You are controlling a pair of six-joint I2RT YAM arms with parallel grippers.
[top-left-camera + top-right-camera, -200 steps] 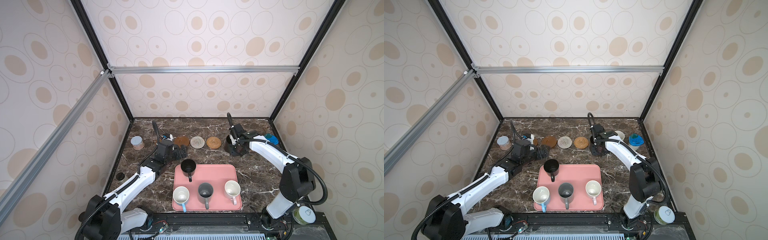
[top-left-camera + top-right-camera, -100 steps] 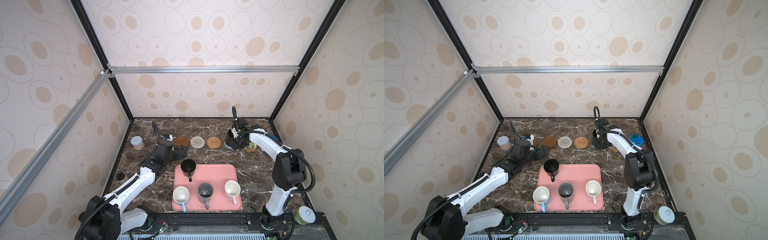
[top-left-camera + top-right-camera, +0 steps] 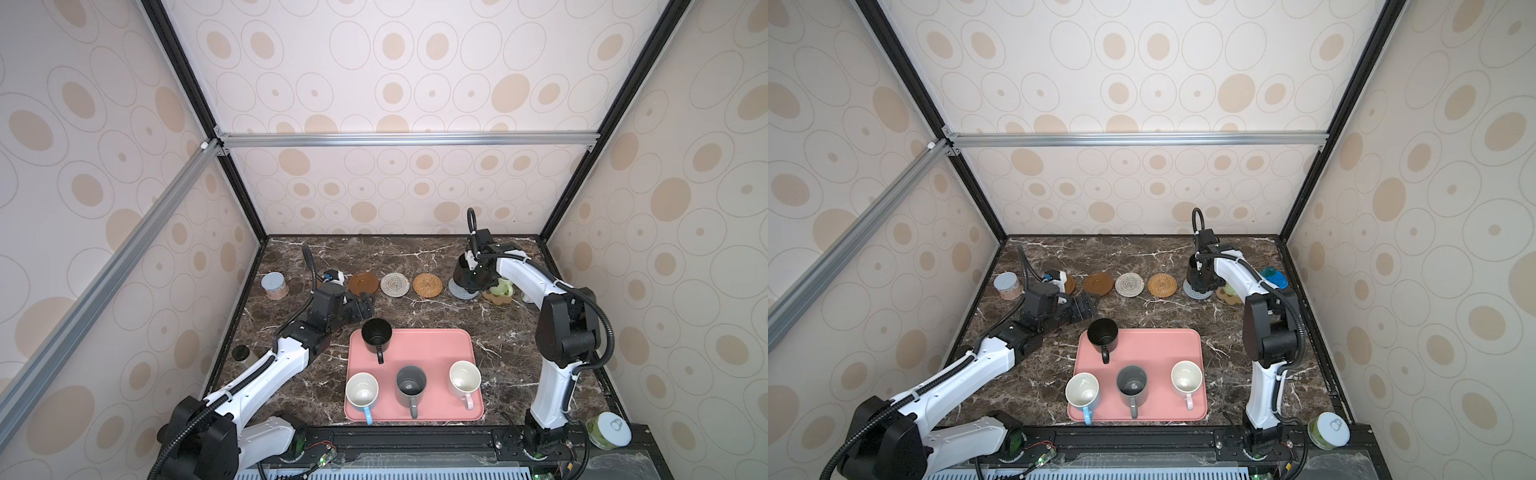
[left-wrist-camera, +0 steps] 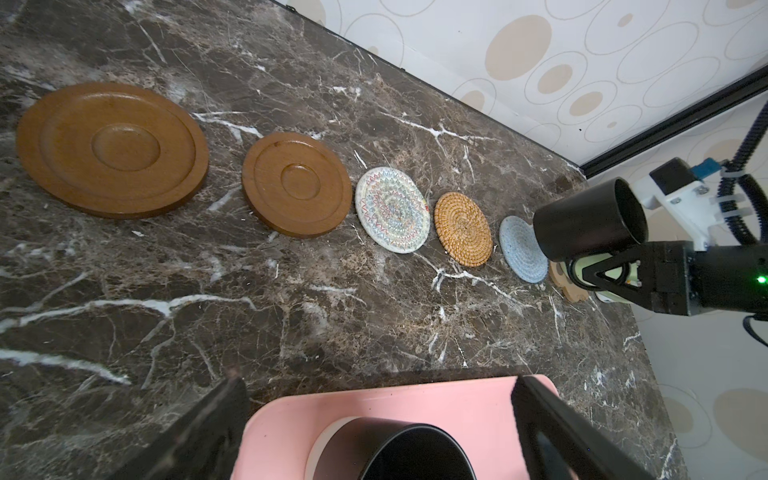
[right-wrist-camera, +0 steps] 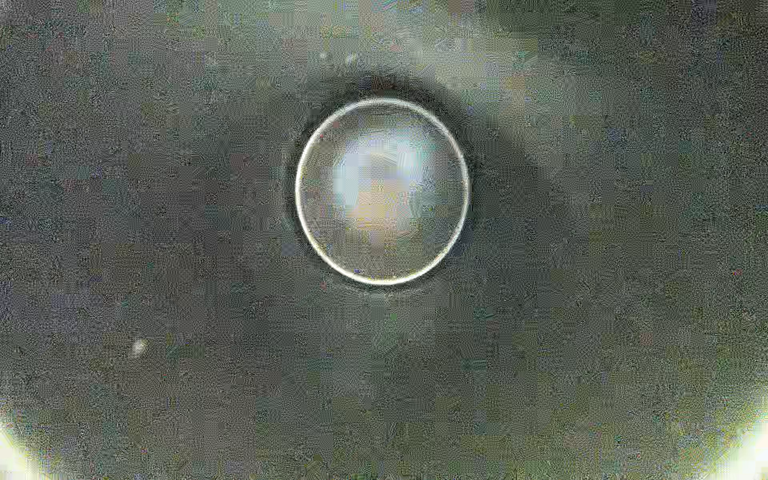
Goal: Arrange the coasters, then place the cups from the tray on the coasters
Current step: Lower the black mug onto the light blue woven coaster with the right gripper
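Right gripper (image 3: 473, 281) is clamped shut on the held black mug (image 4: 590, 224) at the back right of the marble table (image 3: 415, 257). The mug sits directly over the grey-blue coaster (image 4: 523, 249); can't tell whether its base touches or is just off. The right wrist view is filled by the dark inside of that mug. Left gripper (image 4: 380, 382) has jaws wide open, holding nothing, at the far left corner of the pink tray (image 3: 432, 353), just beside the second black mug (image 3: 376, 334). In the left wrist view that mug's rim shows between the two fingers (image 4: 199, 432). Coasters lie in one row along the back, apart from each other: wooden disc (image 4: 112, 147), smaller-looking wooden disc (image 4: 297, 185), cream woven coaster (image 4: 392, 210), rattan coaster (image 4: 463, 228), then the grey-blue one, then the paw-shaped coaster (image 3: 494, 298) with the light green mug (image 3: 503, 286) on it. The first four are bare. Also on the tray, along its near edge: white mug with blue handle (image 3: 361, 392), grey mug (image 3: 410, 384), white mug with pink handle (image 3: 463, 376), all upright.
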